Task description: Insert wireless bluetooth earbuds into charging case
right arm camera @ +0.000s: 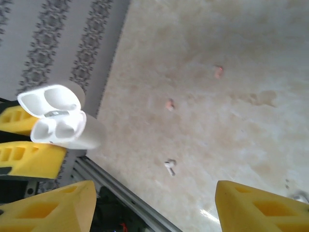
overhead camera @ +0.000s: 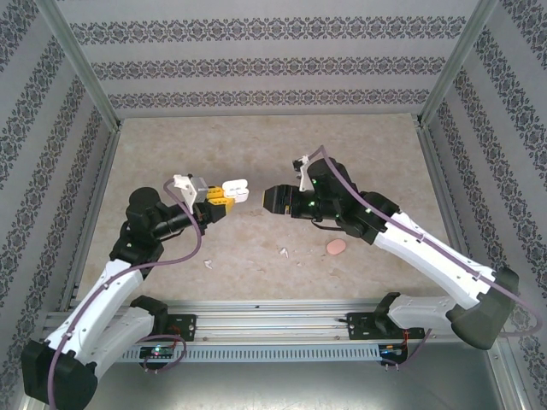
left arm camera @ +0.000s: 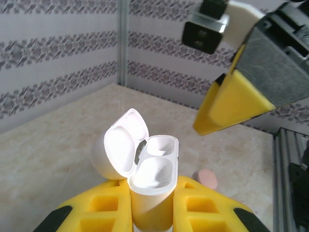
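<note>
- Pickup stage, judging by the layout: the left gripper (left arm camera: 152, 215) is clamped on the glossy white plastic charging case (left arm camera: 152, 169), whose lid is flipped back and whose wells look empty.
- The right gripper (overhead camera: 275, 198) faces the case, just apart from it, with its jaws spread and nothing in them.
- A tiny whitish plastic earbud (overhead camera: 283, 251) lies on the beige table (overhead camera: 256, 145) below the right claw.
- Next, that claw likely needs to descend, pinch the earbud squarely and carry it to a well.

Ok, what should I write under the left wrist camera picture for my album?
Left gripper holds the open white charging case, nothing inside it yet, with the beige table behind.
</note>
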Tool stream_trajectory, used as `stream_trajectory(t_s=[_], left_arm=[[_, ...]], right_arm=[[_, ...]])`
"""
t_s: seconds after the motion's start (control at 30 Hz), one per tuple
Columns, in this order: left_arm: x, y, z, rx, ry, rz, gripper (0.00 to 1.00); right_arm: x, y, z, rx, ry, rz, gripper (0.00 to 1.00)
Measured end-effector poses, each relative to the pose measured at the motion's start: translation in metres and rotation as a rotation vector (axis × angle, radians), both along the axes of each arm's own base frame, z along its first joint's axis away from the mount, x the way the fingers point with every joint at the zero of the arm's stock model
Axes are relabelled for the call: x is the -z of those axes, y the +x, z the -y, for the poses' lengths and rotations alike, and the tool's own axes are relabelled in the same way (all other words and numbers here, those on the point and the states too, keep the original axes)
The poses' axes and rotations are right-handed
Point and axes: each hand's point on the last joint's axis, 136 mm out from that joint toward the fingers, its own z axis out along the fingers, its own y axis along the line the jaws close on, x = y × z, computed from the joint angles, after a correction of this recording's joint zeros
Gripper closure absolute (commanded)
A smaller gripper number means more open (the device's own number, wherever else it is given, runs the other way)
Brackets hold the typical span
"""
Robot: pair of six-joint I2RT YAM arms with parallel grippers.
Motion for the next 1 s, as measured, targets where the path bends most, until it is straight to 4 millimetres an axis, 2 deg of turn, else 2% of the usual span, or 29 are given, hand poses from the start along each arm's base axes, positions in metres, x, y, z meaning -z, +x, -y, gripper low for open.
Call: stream_trajectory(t_s=[0.07,0.17,0.33,0.43,0.53,0.63,0.7,1.0], left_arm=[[0.010,0.003,-0.009,-0.053,0.005,-0.033,1.00],[0.023,0.012,-0.029,-0.151,0.004,-0.100,1.00],[0.045,0.025,-0.060,-0.293,-0.008,-0.216,1.00],[0.053,0.026,-0.063,-0.314,-0.015,-0.262,1.00],[0.060,0.027,-0.065,-0.332,-0.024,-0.304,1.00],[0.067,0.031,-0.072,-0.371,-0.034,-0.351,1.00],[0.073,0.034,-0.076,-0.395,-0.041,-0.382,1.00],[0.109,0.058,-0.085,-0.448,-0.079,-0.583,1.00]], right_arm=[[0.014,-0.004,-0.004,0.012,-0.052,-0.015,0.41],[0.047,-0.017,-0.023,0.004,-0.154,-0.045,0.46],[0.131,-0.048,-0.075,-0.092,-0.332,-0.143,0.56],[0.174,-0.060,-0.110,-0.159,-0.394,-0.200,0.57],[0.206,-0.063,-0.138,-0.204,-0.413,-0.243,0.57],[0.222,-0.068,-0.154,-0.233,-0.422,-0.267,0.57],[0.224,-0.069,-0.163,-0.250,-0.416,-0.270,0.57],[0.209,-0.063,-0.187,-0.294,-0.398,-0.216,0.56]])
